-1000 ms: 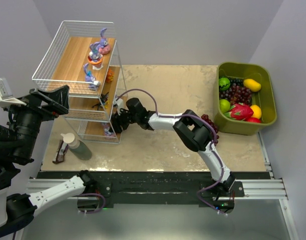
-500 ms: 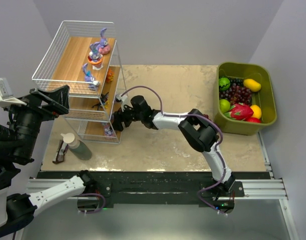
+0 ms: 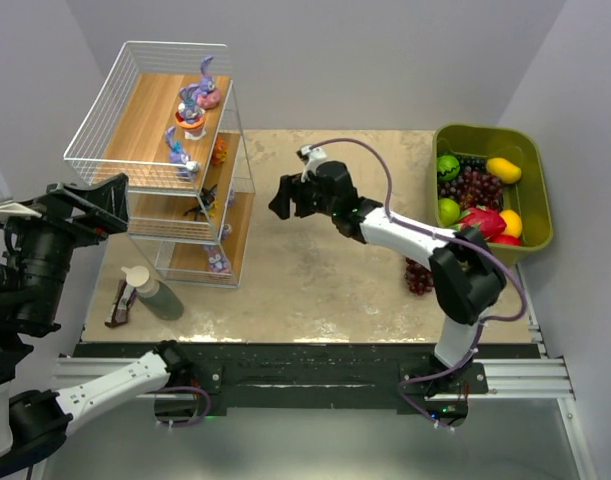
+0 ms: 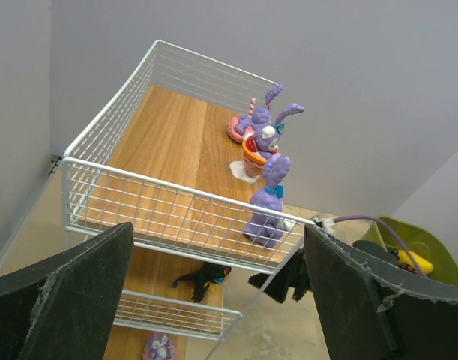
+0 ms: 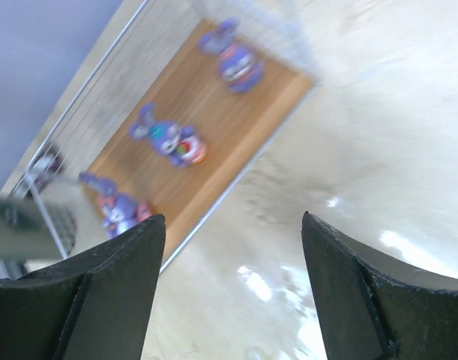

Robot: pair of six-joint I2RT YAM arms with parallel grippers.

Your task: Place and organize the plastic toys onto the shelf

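Note:
The shelf (image 3: 150, 120) stands at the far left. Three purple toys (image 3: 192, 104) stand on its top board, also in the left wrist view (image 4: 267, 204). An orange toy (image 3: 219, 152) and a black insect toy (image 3: 205, 205) sit on the middle tier, and a purple toy (image 3: 218, 262) on the bottom board. My right gripper (image 3: 290, 197) is open and empty above the table, right of the shelf. Its blurred view shows three purple toys (image 5: 170, 142) on a board. My left gripper (image 3: 103, 200) is open and empty, held high beside the shelf's left front.
An olive-green bin (image 3: 533, 190) with fruits stands at the far right. A dark grape bunch (image 3: 418, 275) lies on the table near the right arm. A bottle (image 3: 152, 293) and a small dark tool (image 3: 119, 303) lie in front of the shelf.
My right gripper has pulled back from the shelf's bottom tier and moved up and right over the table, empty. The purple toy stays on the bottom board. The left arm shifted slightly.

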